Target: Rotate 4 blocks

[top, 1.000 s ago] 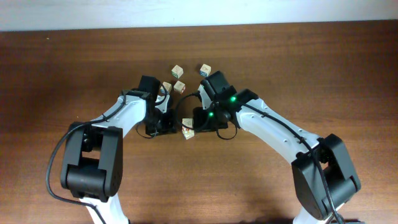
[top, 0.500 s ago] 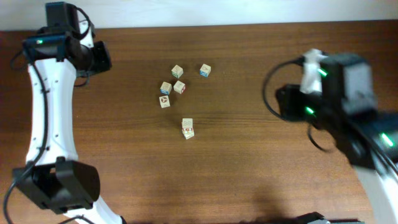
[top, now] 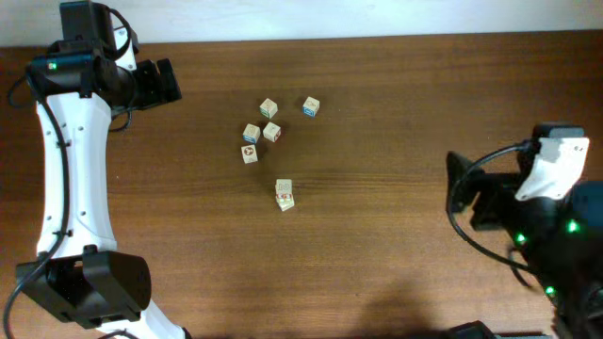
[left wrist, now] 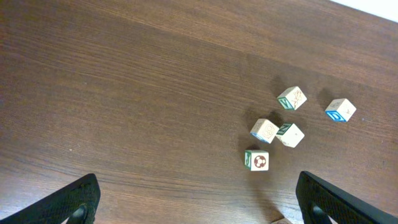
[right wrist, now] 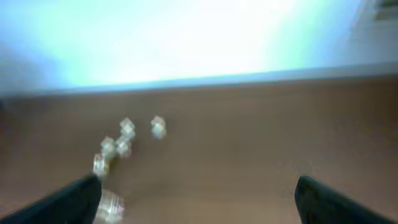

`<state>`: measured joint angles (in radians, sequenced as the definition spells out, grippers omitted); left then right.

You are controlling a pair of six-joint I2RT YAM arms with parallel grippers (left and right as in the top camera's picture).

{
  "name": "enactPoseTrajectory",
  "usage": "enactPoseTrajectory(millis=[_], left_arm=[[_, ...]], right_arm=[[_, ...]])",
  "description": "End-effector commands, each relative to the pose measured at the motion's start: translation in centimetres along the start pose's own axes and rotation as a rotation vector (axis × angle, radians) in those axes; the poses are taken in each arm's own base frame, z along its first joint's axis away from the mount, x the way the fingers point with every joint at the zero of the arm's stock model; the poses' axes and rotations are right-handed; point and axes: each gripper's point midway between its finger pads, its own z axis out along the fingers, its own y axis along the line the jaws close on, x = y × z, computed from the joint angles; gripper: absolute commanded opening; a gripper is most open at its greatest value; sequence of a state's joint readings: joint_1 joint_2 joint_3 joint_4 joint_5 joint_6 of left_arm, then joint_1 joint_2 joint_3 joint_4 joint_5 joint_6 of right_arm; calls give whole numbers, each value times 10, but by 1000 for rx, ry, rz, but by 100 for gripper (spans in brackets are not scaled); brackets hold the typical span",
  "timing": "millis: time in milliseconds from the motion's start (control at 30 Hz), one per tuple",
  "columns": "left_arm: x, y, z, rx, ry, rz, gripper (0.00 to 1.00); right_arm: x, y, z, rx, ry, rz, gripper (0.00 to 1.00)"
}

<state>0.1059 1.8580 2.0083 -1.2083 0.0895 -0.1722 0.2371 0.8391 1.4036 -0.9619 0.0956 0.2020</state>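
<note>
The blocks (top: 285, 194) are tiny pale-wood cubes pressed tightly together near the table's middle; from above I make out only two tops. In the blurred right wrist view the blocks (right wrist: 109, 205) sit just inside the left finger. A corner of the blocks (left wrist: 283, 219) peeks in at the bottom edge of the left wrist view. My left gripper (top: 173, 83) is far off at the back left, open and holding nothing. My right gripper (top: 455, 186) is pulled back at the right side, jaws also wide with nothing between them.
A loose cluster of several similar cubes (top: 269, 108) lies just behind the blocks, with one blue-marked cube (top: 311, 106) at its right end. The same cluster (left wrist: 290, 134) shows in the left wrist view. The white wall edge runs along the far side of the wooden table (top: 396, 85).
Both grippers were shut close around the blocks a second ago. They have let go, opened wide and drawn back, the left to the back left corner, the right to the right side.
</note>
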Motion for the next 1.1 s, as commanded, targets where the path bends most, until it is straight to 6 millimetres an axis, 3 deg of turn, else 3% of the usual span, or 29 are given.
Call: enactPoseTrajectory(millis=[0,33,200,367,467,933,1067], left_arm=[[-6,0,-9,-4,-29,10,99],[-6,0,-9,-4,-29,10,99],[-6,0,-9,-4,-29,10,99],[-6,0,-9,-4,-29,10,99],[-6,0,-9,-4,-29,10,99],[-6,0,-9,-4,-29,10,99],[0,3,-42,-25,-114,35,99]], right_arm=[[20,0,11,-61,-143,-204,99],[30,0,18,-83,-213,-247,99],[125,-15,56,-116,-476,-261,99],[187,-31,83,-81,-447,-252,98],[219,-41,96,-51,-307,-241,99],[222,-41,97,-51,-293,-230,99],[222,-41,97,-51,-293,-230,99]])
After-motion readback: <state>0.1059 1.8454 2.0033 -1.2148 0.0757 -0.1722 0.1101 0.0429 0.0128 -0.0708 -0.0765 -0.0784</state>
